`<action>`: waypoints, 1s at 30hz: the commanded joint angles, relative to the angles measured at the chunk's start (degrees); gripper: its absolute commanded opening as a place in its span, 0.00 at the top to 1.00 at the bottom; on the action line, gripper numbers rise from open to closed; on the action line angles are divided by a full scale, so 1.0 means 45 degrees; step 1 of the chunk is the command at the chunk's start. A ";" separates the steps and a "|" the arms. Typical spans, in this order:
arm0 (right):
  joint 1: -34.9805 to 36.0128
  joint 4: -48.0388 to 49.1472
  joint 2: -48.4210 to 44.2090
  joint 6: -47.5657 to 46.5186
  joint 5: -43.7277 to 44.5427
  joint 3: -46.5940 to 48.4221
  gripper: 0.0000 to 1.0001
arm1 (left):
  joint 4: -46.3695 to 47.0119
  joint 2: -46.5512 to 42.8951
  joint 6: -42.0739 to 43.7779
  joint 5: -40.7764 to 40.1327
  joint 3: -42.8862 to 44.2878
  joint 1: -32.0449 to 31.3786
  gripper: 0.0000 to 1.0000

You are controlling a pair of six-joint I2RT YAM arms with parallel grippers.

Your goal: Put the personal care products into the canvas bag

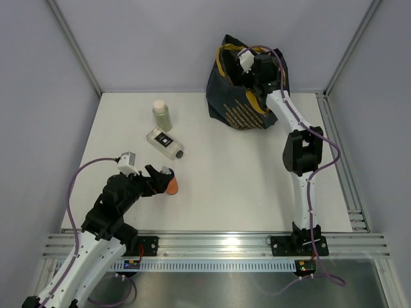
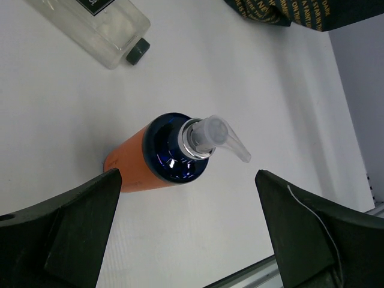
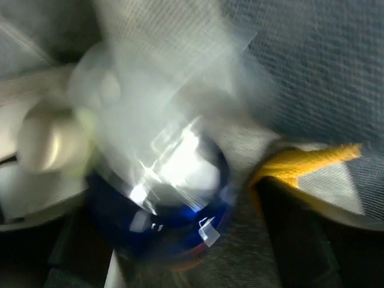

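At the near left of the white table [image 1: 257,167], the left gripper [image 1: 160,181] is spread wide on either side of an orange bottle with a dark blue shoulder and a clear pump head [image 2: 150,162]. The pump end points toward the wrist camera. The left finger [image 2: 78,231] is at the bottle's orange side and the right finger [image 2: 306,231] stands well clear of it, so nothing is clamped. Farther back lies a clear flat bottle with a black label and a dark cap [image 1: 164,142]. Beyond that, a pale green bottle with a white cap [image 1: 162,115] stands upright. The dark navy canvas bag with mustard-yellow handles and yellow print [image 1: 234,106] sits at the far right against the back wall. The right gripper [image 1: 252,76] is lowered into its open mouth. The right wrist view is badly blurred: a second blue-shouldered pump bottle [image 3: 156,210] shows just ahead, inside the bag beside a yellow handle [image 3: 306,162]. The right fingers are apart, not closed on it.
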 commanded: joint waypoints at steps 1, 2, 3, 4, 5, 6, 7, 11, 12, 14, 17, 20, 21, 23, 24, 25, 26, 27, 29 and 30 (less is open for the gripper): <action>-0.0282 -0.0606 0.0177 0.0840 -0.0332 0.0927 0.00 | 0.0481 0.0731 0.0631 0.0238 0.0416 -0.0012 0.01; -0.0360 -0.1055 0.0138 0.1232 -0.0607 0.1202 0.01 | 0.0441 0.0810 0.0730 0.0160 0.0630 -0.0013 0.01; -0.0574 -0.1949 0.0060 0.1623 -0.0900 0.1495 0.01 | 0.0402 0.0869 0.0866 0.0024 0.0729 -0.0013 0.01; -0.0692 -0.2441 0.0001 0.2265 -0.1580 0.2020 0.00 | 0.0324 0.1044 0.1158 -0.0016 0.0827 -0.0013 0.01; -0.0790 -0.2930 -0.0057 0.2523 -0.1954 0.2238 0.00 | 0.0246 0.1161 0.1315 -0.0016 0.0944 -0.0032 0.01; -0.0868 -0.3882 -0.0174 0.2719 -0.2383 0.2434 0.00 | 0.0149 0.1337 0.1491 0.0003 0.1254 -0.0032 0.01; -0.1062 -0.4433 -0.0504 0.2933 -0.3451 0.2668 0.01 | -0.0200 0.1551 0.1821 -0.0016 0.1470 -0.0051 0.01; -0.1532 -0.6077 -0.2124 0.2565 -0.6912 0.1657 0.00 | -0.1199 0.2840 0.2488 -0.0288 0.2409 -0.0266 0.01; -0.1571 -0.6214 -0.2882 0.2526 -0.7557 0.1306 0.01 | -0.1219 0.3210 0.2528 -0.0541 0.2468 -0.0344 0.01; -0.1669 -0.6313 -0.3532 0.2486 -0.8810 0.0582 0.00 | -0.1161 0.3563 0.2567 -0.0680 0.2527 -0.0597 0.01; -0.1708 -0.6548 -0.4587 0.2836 -0.9904 -0.0043 0.00 | -0.1199 0.4441 0.2450 -0.1439 0.2644 -0.0988 0.01; -0.1767 -0.6411 -0.5524 0.3461 -1.0803 -0.0902 0.01 | -0.1103 0.5360 0.2158 -0.2571 0.2781 -0.1554 0.01; -0.1844 -0.6353 -0.5933 0.3714 -1.1037 -0.1098 0.01 | -0.0851 0.5574 0.2080 -0.3194 0.2800 -0.1768 0.01; -0.1943 -0.6255 -0.6306 0.4028 -1.1585 -0.1723 0.00 | -0.0460 0.6258 0.1865 -0.3841 0.2781 -0.2413 0.01; -0.2040 -0.6158 -0.6617 0.4184 -1.1761 -0.1918 0.00 | 0.0045 0.6512 0.1825 -0.4366 0.2742 -0.2608 0.01; -0.2079 -0.6157 -0.6775 0.4456 -1.2168 -0.2229 0.01 | 0.0301 0.6785 0.1689 -0.4662 0.2722 -0.2920 0.02; -0.2118 -0.6177 -0.6931 0.4614 -1.2404 -0.2387 0.00 | 0.0575 0.7406 0.1669 -0.4974 0.2703 -0.3039 0.03; -0.2177 -0.6177 -0.7223 0.4828 -1.2600 -0.2543 0.01 | 0.1099 0.7722 0.1669 -0.5615 0.2645 -0.3137 0.07; -0.2275 -0.6177 -0.7537 0.5005 -1.3089 -0.3070 0.00 | 0.1493 0.8540 0.1513 -0.6264 0.2586 -0.3255 0.15; -0.2294 -0.6215 -0.7886 0.5064 -1.3226 -0.3266 0.01 | 0.1998 0.8777 0.1532 -0.6595 0.2508 -0.3274 0.21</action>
